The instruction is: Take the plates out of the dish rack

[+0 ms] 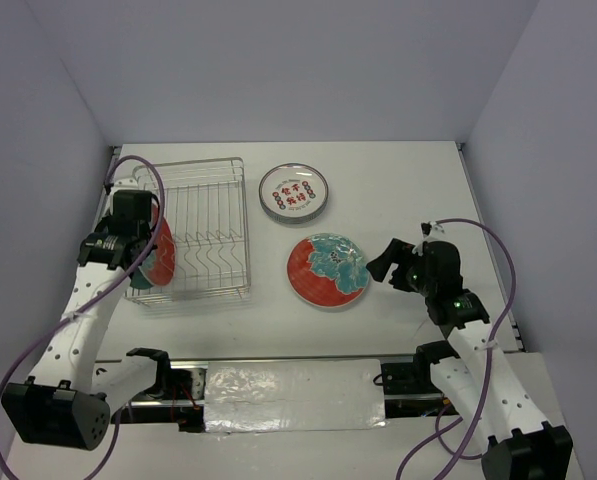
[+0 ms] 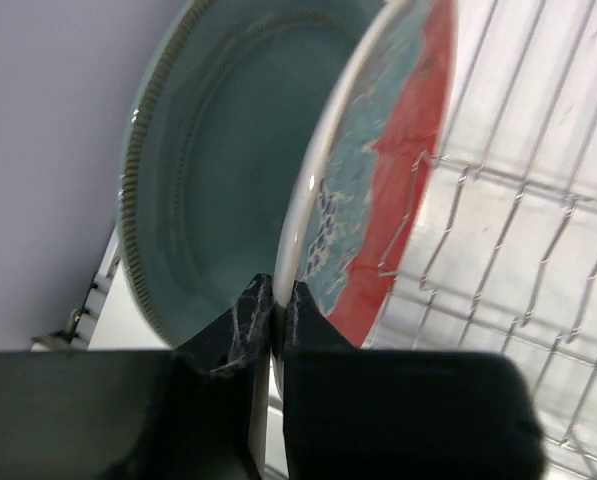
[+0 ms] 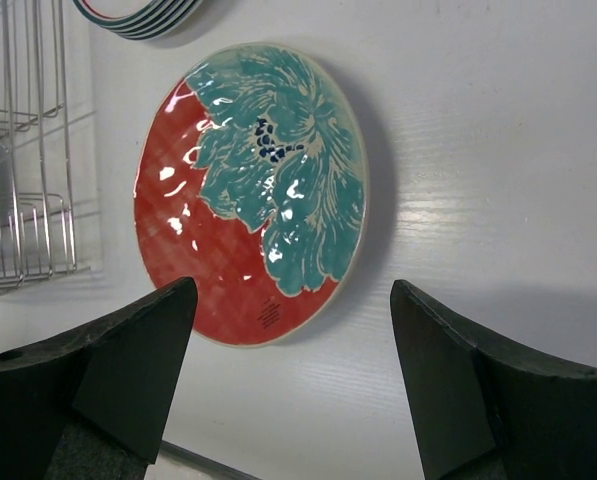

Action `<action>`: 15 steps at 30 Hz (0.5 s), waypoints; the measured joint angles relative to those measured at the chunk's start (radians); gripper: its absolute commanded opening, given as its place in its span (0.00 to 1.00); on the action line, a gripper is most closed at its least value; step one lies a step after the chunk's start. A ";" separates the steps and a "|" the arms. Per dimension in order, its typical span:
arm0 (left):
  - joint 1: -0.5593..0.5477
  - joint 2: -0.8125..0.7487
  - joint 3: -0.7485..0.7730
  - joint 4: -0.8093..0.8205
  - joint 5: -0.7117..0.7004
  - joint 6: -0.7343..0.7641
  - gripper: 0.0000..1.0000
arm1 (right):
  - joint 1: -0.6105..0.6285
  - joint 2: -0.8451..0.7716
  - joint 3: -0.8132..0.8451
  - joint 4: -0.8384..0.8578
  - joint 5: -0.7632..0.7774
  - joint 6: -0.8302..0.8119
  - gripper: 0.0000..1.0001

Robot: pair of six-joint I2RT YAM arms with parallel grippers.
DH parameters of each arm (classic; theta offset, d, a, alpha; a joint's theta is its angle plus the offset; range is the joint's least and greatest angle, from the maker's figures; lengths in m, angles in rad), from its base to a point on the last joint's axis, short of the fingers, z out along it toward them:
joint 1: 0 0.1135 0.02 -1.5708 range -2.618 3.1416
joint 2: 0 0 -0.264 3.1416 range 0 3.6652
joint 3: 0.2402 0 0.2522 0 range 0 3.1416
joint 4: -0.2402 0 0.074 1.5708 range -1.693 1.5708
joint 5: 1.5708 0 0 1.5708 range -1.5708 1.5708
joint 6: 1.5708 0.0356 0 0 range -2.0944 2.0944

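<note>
At the left end of the rack (image 1: 213, 235), a teal plate (image 2: 218, 170) and a floral plate (image 2: 398, 160) stand on edge, close together. The left pincer (image 2: 275, 305) is clamped on the floral plate's rim. Right of the rack, a white plate (image 1: 293, 192) and a second floral plate (image 1: 327, 271) lie flat on the tabletop (image 1: 398, 190). The right pincer (image 3: 290, 295) hangs wide apart beside the second floral plate, holding nothing.

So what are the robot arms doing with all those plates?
The left arm has its jaws pinched on the rim of a red-and-teal plate standing in the dish rack, with a plain teal plate next to it. Another flowery plate and some white plates already lie on the table. The right arm hovers by the flowery one with its jaws wide open, holding nothing.
</note>
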 measured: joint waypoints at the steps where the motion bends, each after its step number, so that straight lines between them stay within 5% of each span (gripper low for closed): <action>1: 0.000 0.000 0.003 -0.018 -0.001 0.018 0.00 | 0.000 -0.005 0.000 0.000 -0.002 0.001 0.85; 9: -0.006 0.006 0.100 -0.119 0.010 0.060 0.00 | 0.003 -0.039 0.000 -0.002 -0.019 0.010 0.85; 15: -0.007 0.007 0.321 -0.223 -0.016 0.108 0.00 | 0.003 -0.057 0.001 -0.016 -0.026 0.014 0.85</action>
